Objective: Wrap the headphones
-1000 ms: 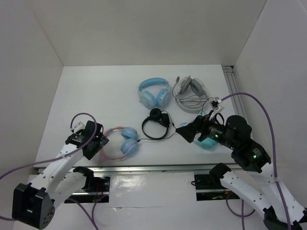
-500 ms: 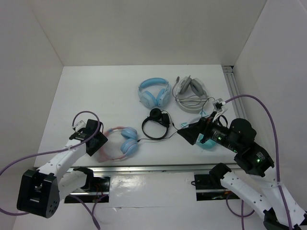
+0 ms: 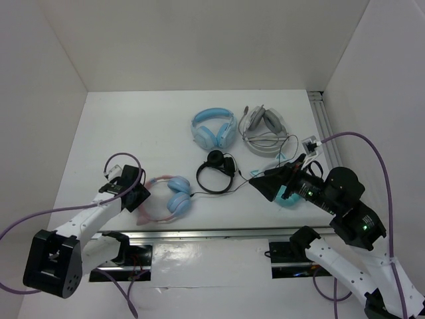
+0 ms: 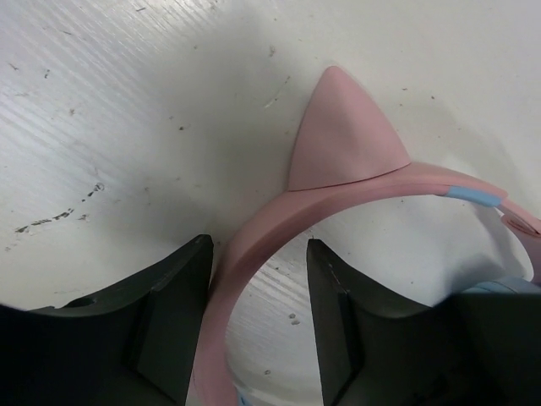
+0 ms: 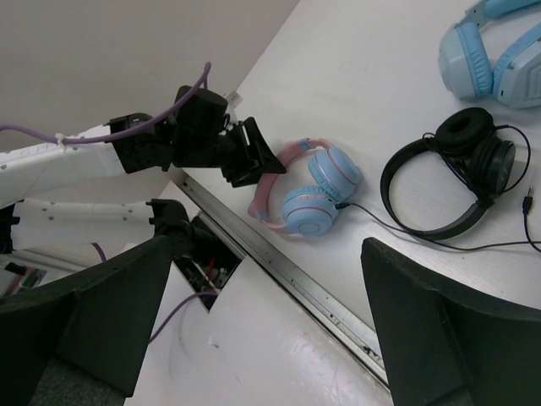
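The headphones (image 3: 169, 198) lie flat near the table's front edge, with a pink cat-ear headband (image 3: 150, 203) and light blue ear cups. Their thin black cable (image 5: 372, 216) runs loose to the right across the table. My left gripper (image 3: 137, 197) is open and low at the table, its jaws astride the pink headband (image 4: 254, 245) just below one cat ear (image 4: 342, 135); the band lies close to the left finger. My right gripper (image 3: 263, 186) is open and empty, raised above the table to the right of the headphones (image 5: 308, 190).
A black headset (image 3: 218, 171) lies just right of the headphones. An all-light-blue pair (image 3: 214, 127) and a white-grey pair (image 3: 264, 123) sit behind. A teal object (image 3: 289, 198) lies under the right arm. A metal rail (image 3: 212, 232) lines the front edge.
My left gripper has moved a little toward the pink headband and now straddles it. My right arm has hardly moved. The headphones have not moved.
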